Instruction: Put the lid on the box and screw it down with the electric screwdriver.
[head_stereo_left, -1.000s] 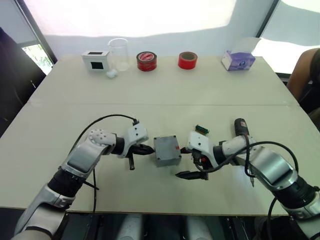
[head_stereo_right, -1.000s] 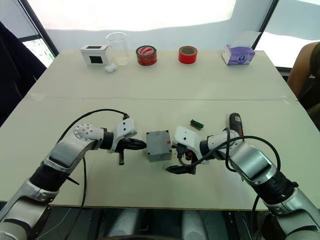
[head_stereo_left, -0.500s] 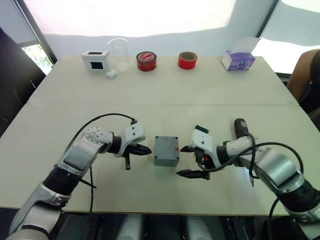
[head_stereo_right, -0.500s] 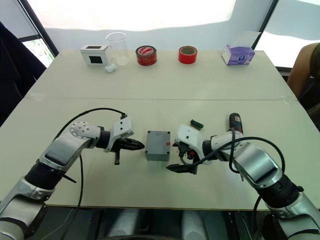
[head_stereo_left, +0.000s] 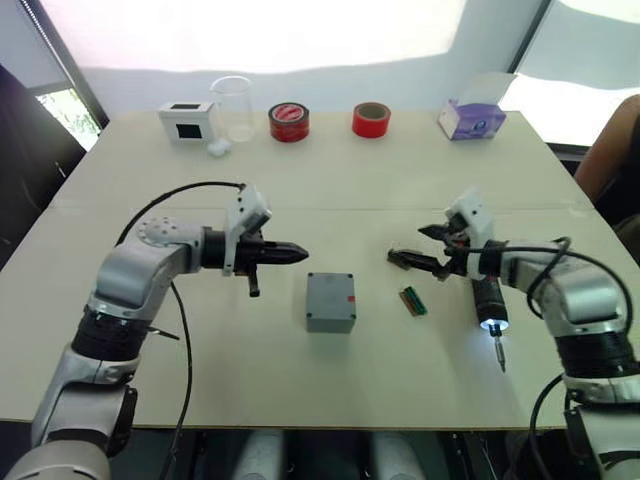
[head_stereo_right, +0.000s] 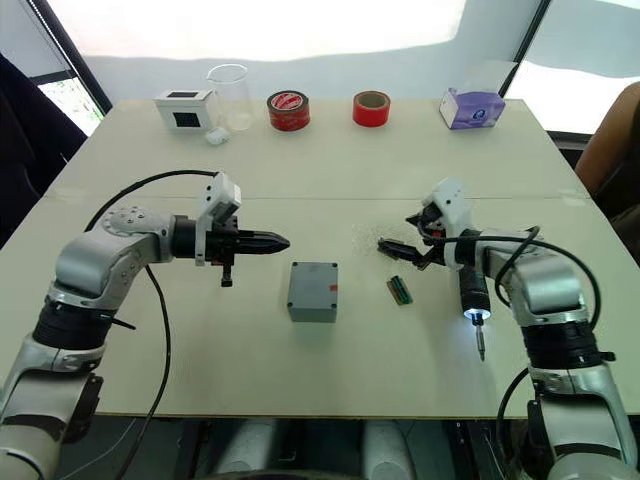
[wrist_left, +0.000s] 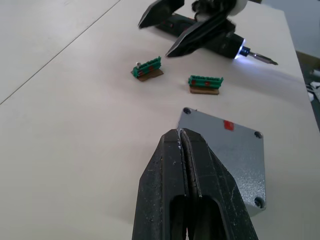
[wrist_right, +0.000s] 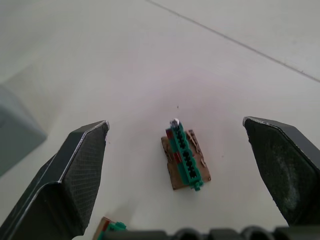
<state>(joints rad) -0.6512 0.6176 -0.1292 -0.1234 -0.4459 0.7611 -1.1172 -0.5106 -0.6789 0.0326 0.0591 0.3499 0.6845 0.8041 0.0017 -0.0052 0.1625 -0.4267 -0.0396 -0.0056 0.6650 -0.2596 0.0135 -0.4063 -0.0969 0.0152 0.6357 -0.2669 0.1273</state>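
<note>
Two arms: I see my left gripper and my right gripper have both lifted away from the box since a second ago, when they flanked it closely; each now hangs well apart from it, above the large pale table.
Left gripper state: both black fingers are pressed together, holding nothing, pointing toward the middle of the table.
Right gripper state: fingers are spread wide, empty, hovering over a small green-brown bit holder.
Box: the small square grey metal box stands alone between my arms, and the thin flat grey metal lid with corner screw holes already sits on top of it, so I judge the first part is finished.
Screwdriver: the black pen-shaped electric screwdriver lies on the table under my right forearm, tip light on, bit pointing toward me.
Second holder: one more green-brown bit holder lies between box and screwdriver.
Meaning: I think the release means the next step is taking a screw or the screwdriver with the right side.
</note>
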